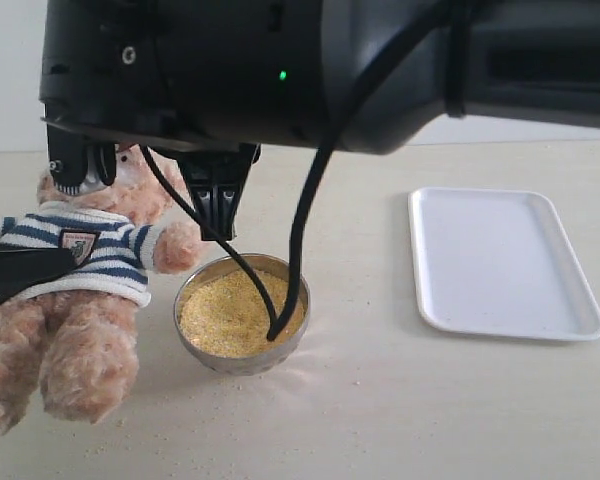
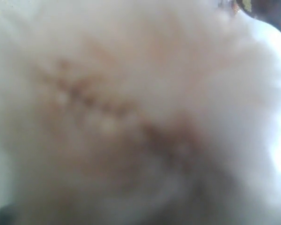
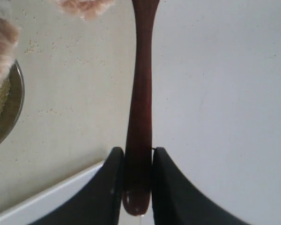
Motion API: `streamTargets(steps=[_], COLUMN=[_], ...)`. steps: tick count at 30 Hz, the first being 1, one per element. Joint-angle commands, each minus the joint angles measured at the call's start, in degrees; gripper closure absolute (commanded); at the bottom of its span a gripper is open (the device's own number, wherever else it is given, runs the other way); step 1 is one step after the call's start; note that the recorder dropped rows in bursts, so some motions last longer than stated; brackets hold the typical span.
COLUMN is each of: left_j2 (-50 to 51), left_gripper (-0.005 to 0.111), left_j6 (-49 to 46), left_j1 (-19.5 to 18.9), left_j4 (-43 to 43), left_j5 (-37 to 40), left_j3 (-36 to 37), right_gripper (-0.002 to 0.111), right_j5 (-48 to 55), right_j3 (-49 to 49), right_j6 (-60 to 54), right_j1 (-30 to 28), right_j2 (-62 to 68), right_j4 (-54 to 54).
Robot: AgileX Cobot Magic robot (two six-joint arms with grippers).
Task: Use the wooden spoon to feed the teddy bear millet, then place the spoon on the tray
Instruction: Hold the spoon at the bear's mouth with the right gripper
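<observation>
The right fingers (image 3: 171, 192) are pinched narrow on the butt end of the wooden spoon (image 3: 139, 103), one dark pad on each side of the slim reddish-brown handle. The handle runs straight away from them until its bowl end leaves the picture. In that wrist view the spoon hangs above bare worktop beside the metal bowl (image 1: 242, 362), not over it, with tufts of the teddy bear (image 1: 90, 330) near its far end. The left fingers (image 1: 30, 268) lie as a dark shape across the bear's striped shirt. We cannot tell how far apart they stand, because blurred pale fur fills the left wrist view. The bear sits just beside the bowl, one paw close to the rim. The millet (image 1: 230, 315) is heaped yellow inside the bowl. The tray (image 1: 500, 260) lies flat and white, well apart from the bowl on the side away from the bear. Black cables (image 1: 300, 230) droop from the arm housing (image 1: 330, 60) down over the bowl. The worktop (image 1: 380, 400) is pale beige with a faint grain. Loose grains speckle it around the bowl, and a bright reflection shows beside the bowl's wall. Beyond the worktop's far edge we see a plain white wall (image 1: 5, 90).
</observation>
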State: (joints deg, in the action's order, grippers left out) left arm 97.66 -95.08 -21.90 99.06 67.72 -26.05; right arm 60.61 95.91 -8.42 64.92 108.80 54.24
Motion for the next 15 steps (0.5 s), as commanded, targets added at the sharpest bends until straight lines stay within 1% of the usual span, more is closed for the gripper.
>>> streamTargets(steps=[1, 8, 15], left_j2=[-0.18, -0.18, -0.18], left_gripper=[0.102, 0.102, 0.102], left_j6=[0.33, 0.22, -0.57], left_j1=[0.43, 0.43, 0.43], left_j4=[0.89, 0.89, 0.89], left_j5=[2.24, 2.24, 2.24], left_j3=[0.16, 0.16, 0.16], right_gripper=[0.108, 0.108, 0.108], right_j5=[0.09, 0.99, -0.31], right_j3=[0.06, 0.06, 0.06], right_j6=[-0.68, -0.45, 3.33], right_j1=[1.46, 1.57, 2.23], right_j2=[-0.21, -0.21, -0.21], right_j4=[1.12, 1.99, 1.41])
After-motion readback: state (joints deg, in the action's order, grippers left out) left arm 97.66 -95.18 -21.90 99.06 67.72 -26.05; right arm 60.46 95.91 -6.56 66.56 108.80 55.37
